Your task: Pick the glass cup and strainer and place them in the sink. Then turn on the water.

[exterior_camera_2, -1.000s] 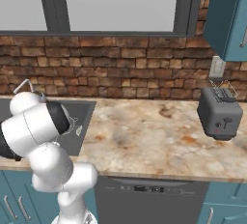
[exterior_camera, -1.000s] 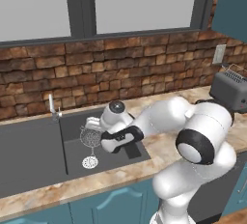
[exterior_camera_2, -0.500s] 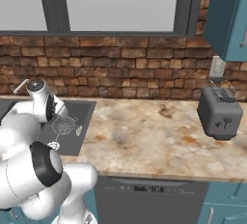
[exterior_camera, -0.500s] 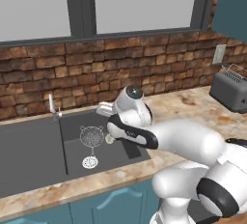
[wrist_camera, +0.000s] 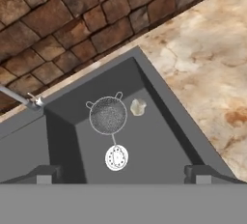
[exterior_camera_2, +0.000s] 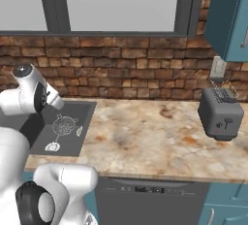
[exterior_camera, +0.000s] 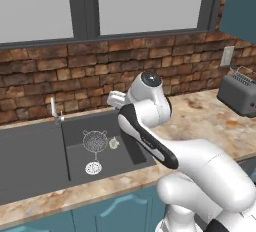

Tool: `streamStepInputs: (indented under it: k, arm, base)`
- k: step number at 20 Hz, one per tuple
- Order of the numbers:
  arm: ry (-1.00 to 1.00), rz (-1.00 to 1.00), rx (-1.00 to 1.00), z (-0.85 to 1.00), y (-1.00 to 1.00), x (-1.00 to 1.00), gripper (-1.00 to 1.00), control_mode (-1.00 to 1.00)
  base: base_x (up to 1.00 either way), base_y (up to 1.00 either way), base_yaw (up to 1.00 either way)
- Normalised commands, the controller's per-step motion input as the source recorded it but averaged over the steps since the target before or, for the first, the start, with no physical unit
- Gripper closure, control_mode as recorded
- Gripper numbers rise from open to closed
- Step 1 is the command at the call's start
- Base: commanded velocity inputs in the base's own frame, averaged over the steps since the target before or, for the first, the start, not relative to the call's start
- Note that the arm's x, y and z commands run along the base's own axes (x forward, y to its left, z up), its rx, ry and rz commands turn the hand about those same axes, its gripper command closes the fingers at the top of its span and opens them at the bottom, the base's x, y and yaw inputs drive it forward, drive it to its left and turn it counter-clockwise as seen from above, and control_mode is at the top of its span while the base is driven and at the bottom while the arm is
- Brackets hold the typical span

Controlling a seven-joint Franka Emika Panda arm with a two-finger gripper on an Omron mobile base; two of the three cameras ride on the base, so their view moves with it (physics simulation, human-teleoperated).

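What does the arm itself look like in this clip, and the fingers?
A glossy white arm of rounded segments, with dark grey bands at the joints and a round dark cap on one joint. The hand view shows two small dark grey blocky fingers.

No text, label or number seems legible on anything here.

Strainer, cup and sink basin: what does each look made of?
Strainer: looks like silvery wire mesh, see-through, the basin showing through it. Glass cup: probably clear glass, a pale, nearly transparent shape beside the strainer. Sink: matte dark grey, no shine; metal or composite, cannot tell.
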Motion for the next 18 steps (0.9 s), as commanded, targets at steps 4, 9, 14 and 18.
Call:
streamStepInputs:
  k: [4,9,14,18]
  arm:
    - [0.00,-0.12,-0.01,0.29,-0.03,-0.34,-1.00,-1.00]
    - [0.01,-0.03,0.00,0.00,0.01,-0.02,-1.00,-1.00]
    - [-0.01,0.00,0.01,-0.01,-0.02,-0.08,-1.00,1.00]
    - [0.00,0.00,0.00,0.00,0.00,0.00,-1.00,1.00]
  base:
    - [0.00,0.00,0.00]
    - [0.00,0.00,0.00]
    - [-0.21,-0.14,-0.03]
    - [-0.60,-0.32,-0.39]
